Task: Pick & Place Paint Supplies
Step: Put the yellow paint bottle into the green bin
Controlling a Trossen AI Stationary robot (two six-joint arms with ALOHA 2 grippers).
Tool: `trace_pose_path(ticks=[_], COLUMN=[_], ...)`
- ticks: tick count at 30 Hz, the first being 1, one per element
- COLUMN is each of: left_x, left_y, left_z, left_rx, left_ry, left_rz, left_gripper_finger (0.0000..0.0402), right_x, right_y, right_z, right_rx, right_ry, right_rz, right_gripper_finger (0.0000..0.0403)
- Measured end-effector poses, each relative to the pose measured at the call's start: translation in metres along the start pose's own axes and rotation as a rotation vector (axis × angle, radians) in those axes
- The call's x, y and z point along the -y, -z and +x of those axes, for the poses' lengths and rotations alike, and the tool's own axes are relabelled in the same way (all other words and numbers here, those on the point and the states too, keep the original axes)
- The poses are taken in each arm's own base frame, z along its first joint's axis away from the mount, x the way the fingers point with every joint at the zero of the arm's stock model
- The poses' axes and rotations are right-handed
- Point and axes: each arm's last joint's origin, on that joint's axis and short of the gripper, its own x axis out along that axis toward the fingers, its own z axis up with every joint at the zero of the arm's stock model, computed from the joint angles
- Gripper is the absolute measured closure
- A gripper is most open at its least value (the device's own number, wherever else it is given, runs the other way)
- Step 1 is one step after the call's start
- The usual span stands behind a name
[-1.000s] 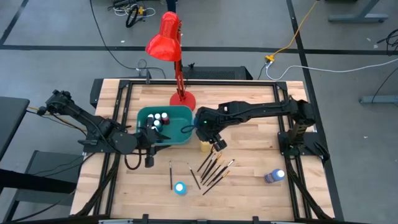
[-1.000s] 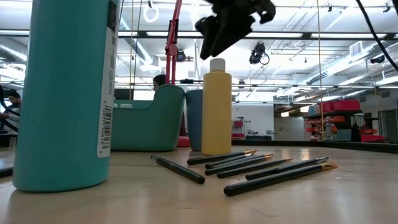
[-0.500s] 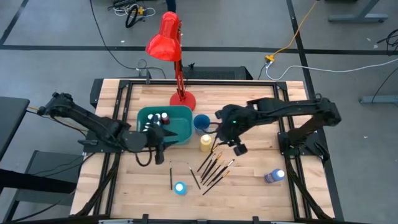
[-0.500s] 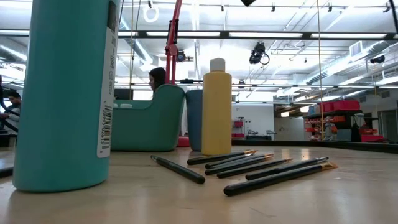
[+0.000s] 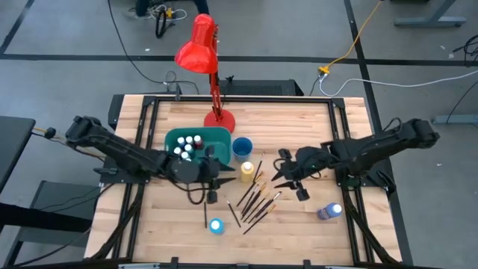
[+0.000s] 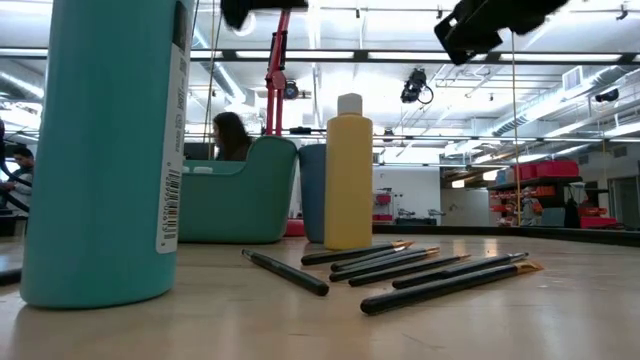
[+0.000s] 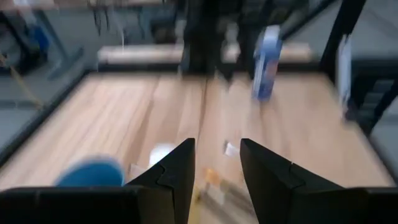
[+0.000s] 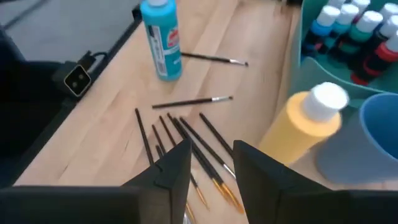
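**Sorting paint supplies: bottles partly binned, brushes still loose**

Sitting inside the teal bin is a cluster of white-capped paint bottles, so that share looks done. Left on the table are the yellow bottle just beside the bin and the blue cup, the fan of brushes in front of it, one light-blue bottle near the front edge and another blue bottle well off to the right. By my judgement, roughly half remains. The left end effector hovers beside the bin, fingers parted with nothing between them. The right end effector hangs over the brushes, likewise parted and empty.
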Motion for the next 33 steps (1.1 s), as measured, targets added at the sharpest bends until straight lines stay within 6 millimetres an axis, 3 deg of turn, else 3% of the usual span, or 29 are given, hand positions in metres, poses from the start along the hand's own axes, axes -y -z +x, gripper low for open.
trace_pose_path(ticks=[4,7,10,15,27,33], left_x=[-0.002,-0.008,-0.018,-0.022,-0.023,-0.024], left_y=[0.009,0.016,0.023,0.033,0.041,0.04], left_z=[0.032,0.056,0.072,0.092,0.094,0.095], left_rx=[0.019,0.019,-0.003,-0.021,-0.058,-0.041], left_ry=[-0.016,-0.076,-0.152,-0.116,-0.14,-0.185], left_rz=[-0.008,-0.019,-0.03,-0.059,-0.11,-0.036], left_gripper_finger=[0.0264,0.0264,0.0264,0.0264,0.0264,0.0264], right_x=[-0.004,-0.004,-0.003,-0.003,-0.003,-0.003], right_y=[0.023,0.039,0.04,0.04,0.039,0.039], right_z=[0.009,0.011,0.008,0.007,0.004,0.004], right_rx=[0.086,0.048,0.05,0.054,0.06,0.059], right_ry=[-0.018,-0.039,-0.041,-0.039,-0.039,-0.039], right_rz=[-0.004,-0.001,0.013,0.003,-0.002,-0.003], right_gripper_finger=[0.0275,0.0275,0.0275,0.0275,0.0276,0.0276])
